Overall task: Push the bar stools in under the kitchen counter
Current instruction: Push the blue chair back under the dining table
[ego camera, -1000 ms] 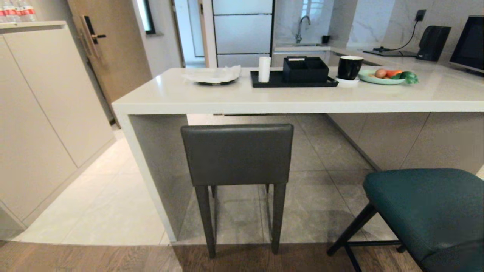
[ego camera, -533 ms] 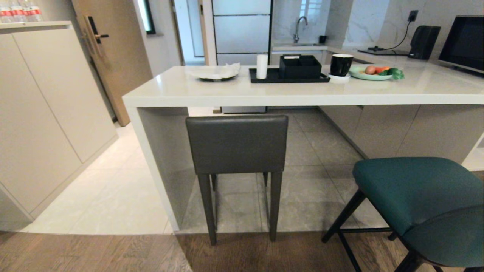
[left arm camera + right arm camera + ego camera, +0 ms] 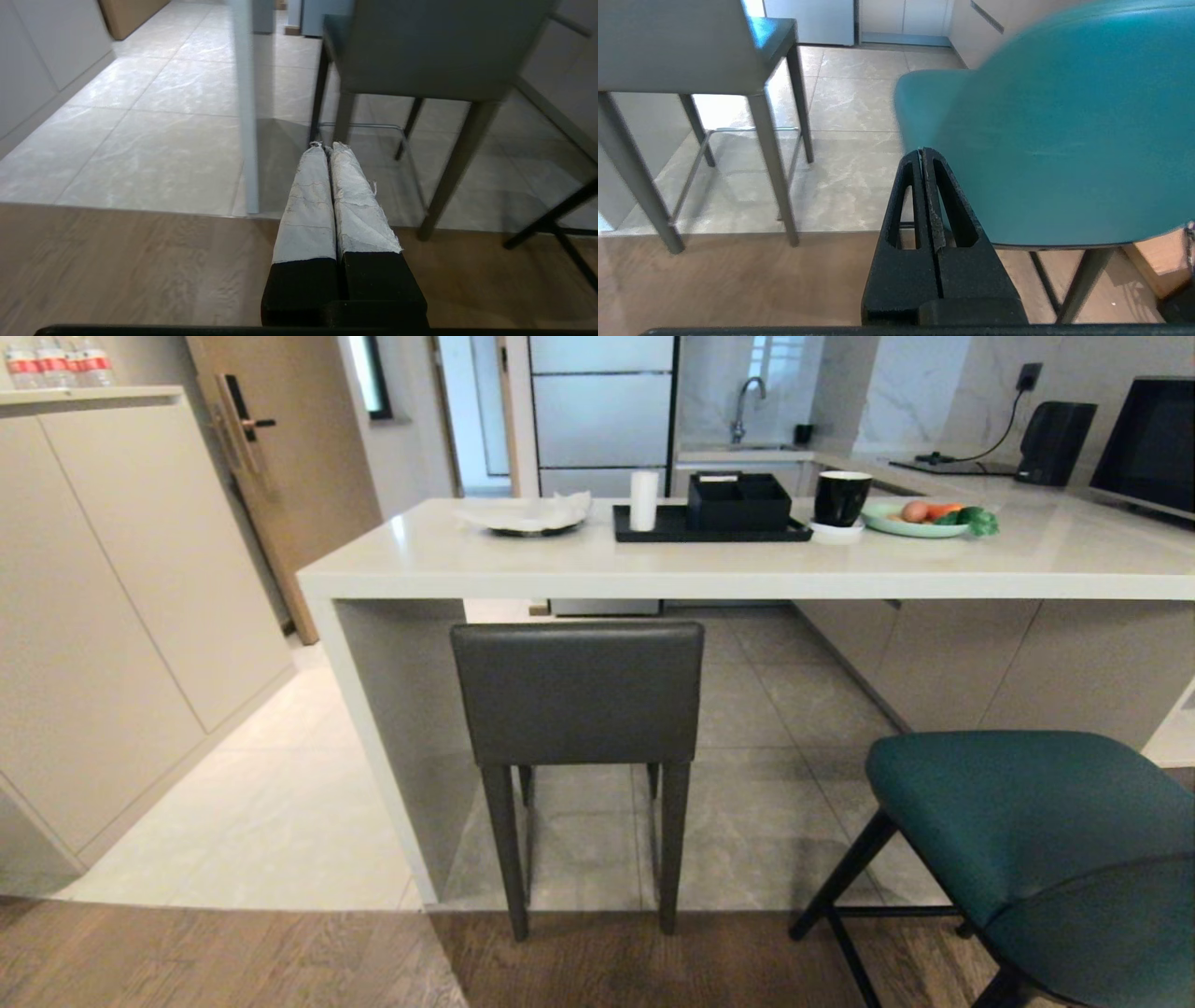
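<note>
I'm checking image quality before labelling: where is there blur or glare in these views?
Head view: sharp, soft sheen on the kitchen counter. Left wrist view: dark-grey stool soft, glare on floor tiles. Right wrist view: teal stool blurred close-up.

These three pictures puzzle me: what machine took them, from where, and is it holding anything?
A wheeled robot with two arms took them. The wide picture comes from its head: a white kitchen counter carrying a black tray, a mug and a plate of vegetables. A dark-grey stool is tucked under it; a teal stool stands further out. The other two come from cameras on its wrists. The left gripper, with white-wrapped fingers, faces the grey stool. The right gripper is near the teal stool's back. Both are shut and hold nothing.
</note>
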Motion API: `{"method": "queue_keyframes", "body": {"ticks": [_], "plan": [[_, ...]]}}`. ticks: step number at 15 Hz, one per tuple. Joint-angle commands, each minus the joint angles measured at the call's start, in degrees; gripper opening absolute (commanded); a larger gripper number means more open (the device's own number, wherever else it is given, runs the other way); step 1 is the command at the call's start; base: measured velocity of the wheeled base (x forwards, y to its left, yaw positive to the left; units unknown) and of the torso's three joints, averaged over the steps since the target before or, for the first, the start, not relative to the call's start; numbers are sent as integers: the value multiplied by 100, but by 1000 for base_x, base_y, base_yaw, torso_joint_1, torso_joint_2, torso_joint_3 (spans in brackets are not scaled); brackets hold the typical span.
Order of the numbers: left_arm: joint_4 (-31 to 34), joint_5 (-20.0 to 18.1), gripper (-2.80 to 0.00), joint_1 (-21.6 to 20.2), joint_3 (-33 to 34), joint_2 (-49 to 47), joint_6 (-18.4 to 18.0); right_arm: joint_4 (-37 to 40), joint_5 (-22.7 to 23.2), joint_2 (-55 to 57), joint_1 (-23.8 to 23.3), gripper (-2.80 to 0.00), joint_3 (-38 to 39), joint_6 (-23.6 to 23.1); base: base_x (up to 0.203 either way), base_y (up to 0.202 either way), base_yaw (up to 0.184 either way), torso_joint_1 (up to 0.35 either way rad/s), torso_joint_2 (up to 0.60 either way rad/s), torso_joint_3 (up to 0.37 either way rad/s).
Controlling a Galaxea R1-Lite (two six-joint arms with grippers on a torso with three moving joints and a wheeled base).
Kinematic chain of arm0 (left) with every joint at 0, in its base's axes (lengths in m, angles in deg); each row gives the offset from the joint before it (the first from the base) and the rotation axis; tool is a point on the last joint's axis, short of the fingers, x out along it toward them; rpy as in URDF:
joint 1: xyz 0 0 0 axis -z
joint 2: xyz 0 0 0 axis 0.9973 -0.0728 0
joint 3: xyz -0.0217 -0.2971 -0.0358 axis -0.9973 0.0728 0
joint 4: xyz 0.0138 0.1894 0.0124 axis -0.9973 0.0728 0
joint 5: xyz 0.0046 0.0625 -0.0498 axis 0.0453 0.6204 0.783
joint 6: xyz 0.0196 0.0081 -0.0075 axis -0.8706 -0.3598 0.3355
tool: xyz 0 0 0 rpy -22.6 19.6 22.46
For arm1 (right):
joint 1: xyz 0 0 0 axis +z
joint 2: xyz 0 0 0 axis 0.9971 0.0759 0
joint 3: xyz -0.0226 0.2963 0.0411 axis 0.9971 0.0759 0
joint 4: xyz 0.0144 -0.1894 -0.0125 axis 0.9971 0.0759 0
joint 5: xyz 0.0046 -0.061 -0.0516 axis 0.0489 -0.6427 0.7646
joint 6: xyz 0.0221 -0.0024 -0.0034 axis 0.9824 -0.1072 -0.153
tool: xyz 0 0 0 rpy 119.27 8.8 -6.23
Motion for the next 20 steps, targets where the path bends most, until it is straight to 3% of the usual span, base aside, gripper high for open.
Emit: {"method": "queue_keyframes", "body": {"ticks": [1, 20], "plan": [[2, -2, -280, -1, 0, -4, 3, -2, -8, -2, 0, -280, 0, -5, 0, -197, 0, -2, 3, 2], [11, -2, -280, -1, 0, -4, 3, -2, -8, -2, 0, -280, 0, 4, 0, -195, 1, 2, 3, 1]]}}
